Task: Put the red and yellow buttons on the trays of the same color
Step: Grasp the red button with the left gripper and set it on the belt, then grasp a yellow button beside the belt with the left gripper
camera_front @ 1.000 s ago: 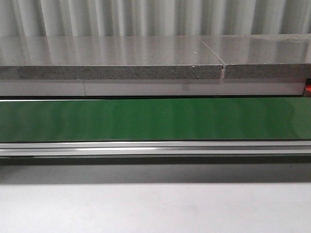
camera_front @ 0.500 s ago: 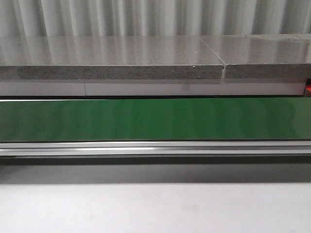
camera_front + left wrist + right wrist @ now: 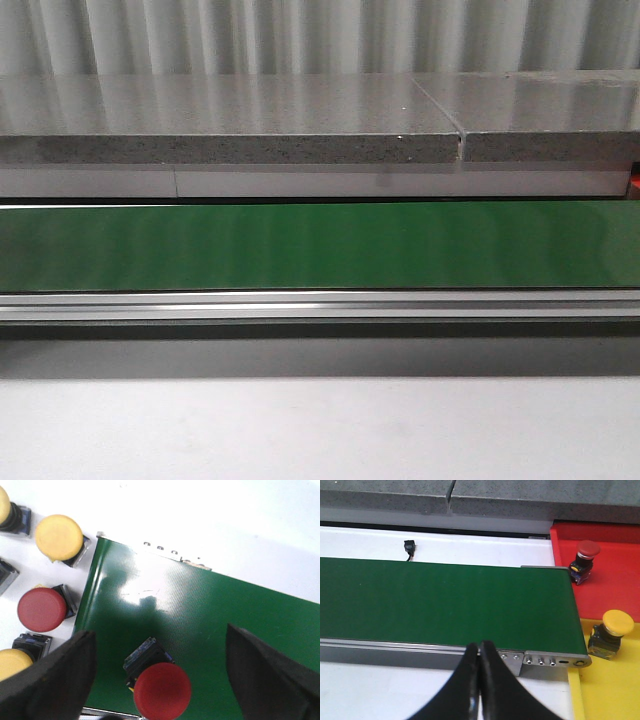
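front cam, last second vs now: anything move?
No visible change. The green conveyor belt is bare in all three front frames, the grey stone ledge behind it sits as before, and neither arm nor any button enters that view.

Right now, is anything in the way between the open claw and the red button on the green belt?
No, nothing visible is in the way. The left gripper is open, and the red button sits on the green belt below its fingers. The other buttons stand off the belt.
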Available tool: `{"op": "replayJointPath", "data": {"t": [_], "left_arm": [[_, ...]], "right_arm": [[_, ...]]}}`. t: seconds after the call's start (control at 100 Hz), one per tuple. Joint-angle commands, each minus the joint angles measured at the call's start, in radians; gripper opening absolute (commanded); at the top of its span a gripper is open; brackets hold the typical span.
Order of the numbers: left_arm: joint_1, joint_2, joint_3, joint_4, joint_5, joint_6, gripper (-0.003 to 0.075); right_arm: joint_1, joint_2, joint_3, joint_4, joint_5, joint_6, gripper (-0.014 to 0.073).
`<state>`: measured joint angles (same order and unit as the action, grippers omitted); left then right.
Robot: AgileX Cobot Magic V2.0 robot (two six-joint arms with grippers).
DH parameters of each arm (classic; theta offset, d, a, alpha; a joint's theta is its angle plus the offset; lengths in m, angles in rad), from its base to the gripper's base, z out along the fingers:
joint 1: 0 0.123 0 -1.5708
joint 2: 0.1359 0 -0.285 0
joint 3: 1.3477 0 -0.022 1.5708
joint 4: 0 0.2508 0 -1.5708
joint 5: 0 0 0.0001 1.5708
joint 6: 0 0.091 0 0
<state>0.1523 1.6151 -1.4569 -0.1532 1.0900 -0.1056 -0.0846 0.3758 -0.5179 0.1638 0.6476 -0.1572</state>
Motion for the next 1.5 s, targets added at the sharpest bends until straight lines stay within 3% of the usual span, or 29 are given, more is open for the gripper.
{"op": "replayJointPath", "data": {"t": [0.0, 0.44, 0.7, 1.12, 1.49], "left_arm": [[0.013, -0.061, -0.034, -0.021, 0.0, 0.001, 0.0525], [0.168, -0.057, 0.035, 0.165, 0.172, -0.033, 0.0525], [0.242, -0.049, 0.165, 0.175, 0.075, -0.026, 0.0525], [0.259, 0.058, 0.167, 0.064, 0.03, 0.049, 0.0525], [0.259, 0.112, 0.165, 0.062, -0.039, 0.049, 0.0525]], "right_arm": [[0.004, 0.008, -0.025, 0.011, -0.075, -0.008, -0.0102], [0.004, 0.008, -0.025, 0.011, -0.075, -0.008, -0.0102], [0.004, 0.008, -0.025, 0.011, -0.075, -0.008, -0.0102], [0.004, 0.008, -0.025, 0.011, -0.075, -0.008, -0.0102], [0.004, 0.008, -0.025, 0.011, -0.075, -0.008, -0.0102]]}}
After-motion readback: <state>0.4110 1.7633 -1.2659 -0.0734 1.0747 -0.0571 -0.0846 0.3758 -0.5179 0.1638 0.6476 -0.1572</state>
